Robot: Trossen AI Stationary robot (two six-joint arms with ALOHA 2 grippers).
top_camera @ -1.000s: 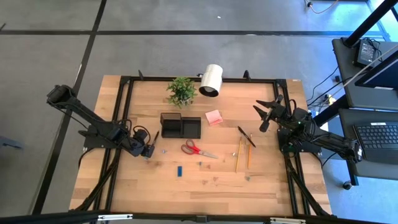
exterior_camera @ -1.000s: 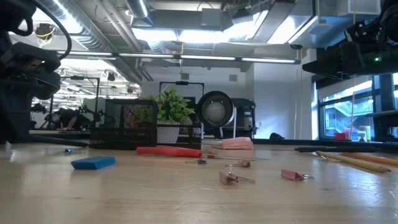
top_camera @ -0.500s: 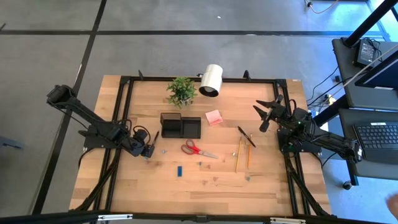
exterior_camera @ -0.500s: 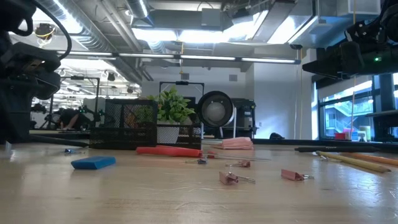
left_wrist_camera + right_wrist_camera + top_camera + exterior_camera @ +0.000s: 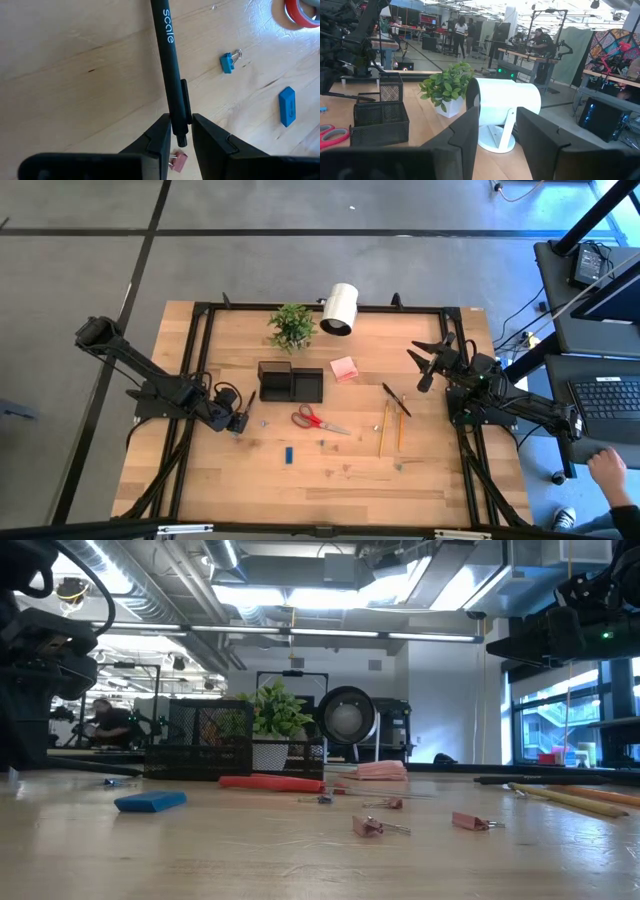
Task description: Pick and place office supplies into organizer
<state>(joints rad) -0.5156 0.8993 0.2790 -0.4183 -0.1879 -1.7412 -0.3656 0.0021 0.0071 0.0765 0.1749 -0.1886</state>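
My left gripper (image 5: 240, 420) sits low near the table's left side, left of the black organizer (image 5: 291, 382), and is shut on a slim black pen (image 5: 248, 404). My right gripper (image 5: 428, 365) hangs open above the table's far right part, touching nothing. Lying flat on the wood are red-handled scissors (image 5: 315, 419), a small blue block (image 5: 288, 453), a pink sticky-note pad (image 5: 344, 368), two yellow pencils (image 5: 385, 428), another dark pen (image 5: 396, 399) and small clips (image 5: 326, 444). My left gripper pinches the black pen at its clip end (image 5: 181, 125) between the two fingers (image 5: 160, 137), which point down at the table. The pen's lettered barrel (image 5: 167, 30) runs on ahead of the fingers toward the organizer. Whether its far tip rests on the wood, I cannot tell.
A green potted plant (image 5: 292, 326) and a white cylindrical lamp (image 5: 340, 308) stand at the far edge. A blue clip (image 5: 227, 61) and a pink clip (image 5: 177, 161) lie near my left gripper. A person (image 5: 612, 480) is off the table's right near corner.
Both arms and all the supplies have kept still. A person has come into the high view beyond the table's right near corner.
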